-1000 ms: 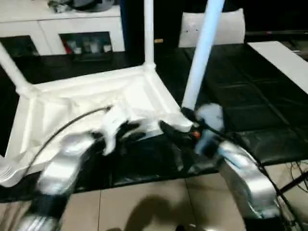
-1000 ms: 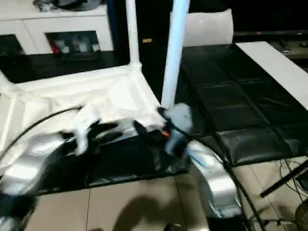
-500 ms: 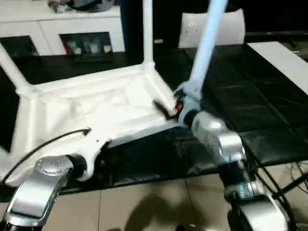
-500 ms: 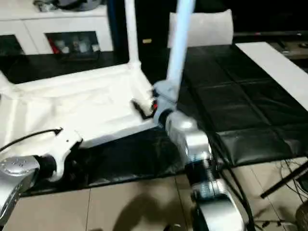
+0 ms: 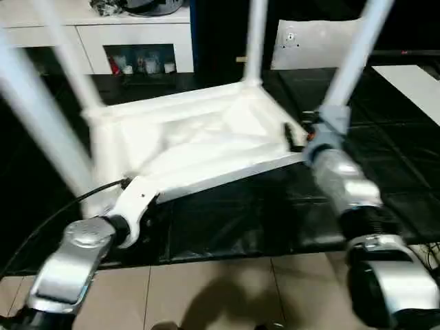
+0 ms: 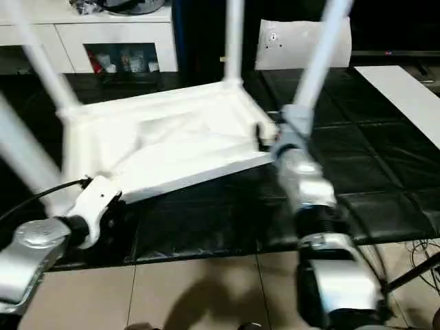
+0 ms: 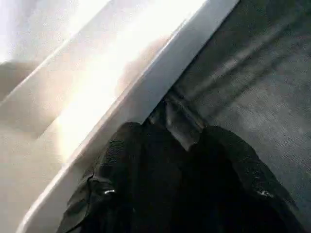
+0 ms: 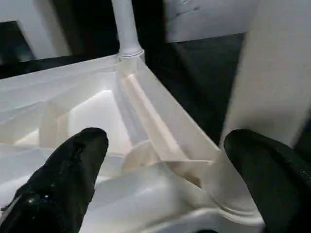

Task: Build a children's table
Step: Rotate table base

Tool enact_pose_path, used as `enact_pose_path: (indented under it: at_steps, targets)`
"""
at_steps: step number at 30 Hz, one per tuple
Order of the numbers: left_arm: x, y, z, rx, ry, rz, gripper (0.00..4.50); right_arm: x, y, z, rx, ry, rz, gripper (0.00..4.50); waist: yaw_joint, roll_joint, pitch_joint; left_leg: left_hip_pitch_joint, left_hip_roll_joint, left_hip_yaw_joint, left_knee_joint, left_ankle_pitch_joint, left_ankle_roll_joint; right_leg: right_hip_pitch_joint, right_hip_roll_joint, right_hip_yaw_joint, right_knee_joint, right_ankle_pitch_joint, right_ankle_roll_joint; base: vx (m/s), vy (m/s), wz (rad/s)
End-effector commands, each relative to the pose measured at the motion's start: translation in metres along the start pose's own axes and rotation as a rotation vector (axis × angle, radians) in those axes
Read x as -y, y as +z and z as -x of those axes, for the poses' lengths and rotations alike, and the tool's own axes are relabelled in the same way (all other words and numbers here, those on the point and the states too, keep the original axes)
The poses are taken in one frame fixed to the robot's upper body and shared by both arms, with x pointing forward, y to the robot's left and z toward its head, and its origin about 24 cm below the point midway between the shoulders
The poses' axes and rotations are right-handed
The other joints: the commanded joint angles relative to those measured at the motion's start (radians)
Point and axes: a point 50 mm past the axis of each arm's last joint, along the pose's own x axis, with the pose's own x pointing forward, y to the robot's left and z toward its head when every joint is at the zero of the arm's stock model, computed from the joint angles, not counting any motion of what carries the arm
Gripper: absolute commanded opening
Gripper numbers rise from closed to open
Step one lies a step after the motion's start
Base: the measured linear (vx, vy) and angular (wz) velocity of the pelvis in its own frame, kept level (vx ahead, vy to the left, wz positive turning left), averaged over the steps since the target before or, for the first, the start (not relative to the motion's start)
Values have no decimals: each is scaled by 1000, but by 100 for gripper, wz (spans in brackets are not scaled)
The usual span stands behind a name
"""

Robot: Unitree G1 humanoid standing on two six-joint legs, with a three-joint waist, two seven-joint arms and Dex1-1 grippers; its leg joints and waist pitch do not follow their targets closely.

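Note:
The children's table [image 5: 206, 137] lies upside down on the black mat, its ribbed underside up. Legs stand in its corner sockets: a blurred leg at the near left [image 5: 38, 124], one at the far left [image 5: 69, 58], one at the far right [image 5: 256, 41] and one at the near right [image 5: 354, 58]. My right gripper [image 8: 165, 141] is open at the near right corner, one finger [image 8: 73, 165] over the ribs and the other [image 8: 265, 170] beside that leg's base. My left gripper [image 7: 172, 131] is low at the near left rim. Its fingers stand apart with mat between them, one finger [image 7: 121, 160] against the rim.
A white cabinet [image 5: 137, 34] runs along the back. A flat white panel [image 5: 316, 45] leans behind the table and a long white strip [image 5: 412, 82] lies at the right. The black mat [image 5: 240, 220] ends at a tiled floor [image 5: 206, 289]. A cable [image 5: 62, 210] trails from my left wrist.
The view has shifted. My right gripper has gone from in front of the near rim up to the near right corner. My left arm has dropped to the near left rim.

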Motion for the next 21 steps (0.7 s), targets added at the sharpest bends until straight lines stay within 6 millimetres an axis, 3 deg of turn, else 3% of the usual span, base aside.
enact_pose_path:
  at_steps: [1, 4, 5, 8, 9, 13, 17, 21]
  targets:
    - [-5, 9, 3, 72, 72, -2, 232, 0, -3, 5, 3, 54, 29, 450, -14, 2, -69, -7, -14, 18, -67, -211, 24, 64, -28, 38, -57, -285, -138, 0, 0, 0]
    - [-3, 8, 7, 92, 92, 27, 232, -6, -10, 8, -11, 114, 45, 450, -27, 1, -66, -13, -14, 19, -66, -221, 37, 63, -29, 34, -64, -336, -129, 0, 0, 0]
    - [-2, 6, 9, 104, 118, 61, 232, -10, -13, 11, -17, 160, 61, 450, -29, 5, -66, -15, -14, 18, -66, -220, 38, 66, -30, 33, -65, -338, -129, 0, 0, 0]
    - [3, 0, 17, 134, 186, 161, 232, -20, -23, 22, -39, 294, 111, 450, -44, 2, -63, -19, -11, 17, -66, -242, 50, 64, -27, 29, -75, -380, -119, 0, 0, 0]
    - [6, -3, 21, 141, 193, 188, 232, -23, -24, 25, -36, 325, 119, 450, -46, 9, -62, -15, -12, 18, -65, -260, 56, 58, -25, 28, -79, -404, -115, 0, 0, 0]
    - [13, -15, 36, 180, 298, 241, 232, -33, -33, 42, -65, 477, 77, 450, -46, 8, -58, -13, -9, 16, -67, -295, 72, 50, -19, 24, -94, -461, -83, 0, 0, 0]
    - [19, -26, 53, 189, 426, 319, 232, -46, -43, 60, -97, 621, 67, 450, -47, 10, -53, -6, -8, 13, -69, -353, 67, 43, -17, 16, -110, -529, -52, 0, 0, 0]
    - [15, -33, 64, 187, 590, 405, 232, -52, -49, 69, -124, 680, 67, 450, -49, 9, -48, -9, -9, 9, -71, -374, 62, 44, -15, 11, -120, -557, -25, 0, 0, 0]
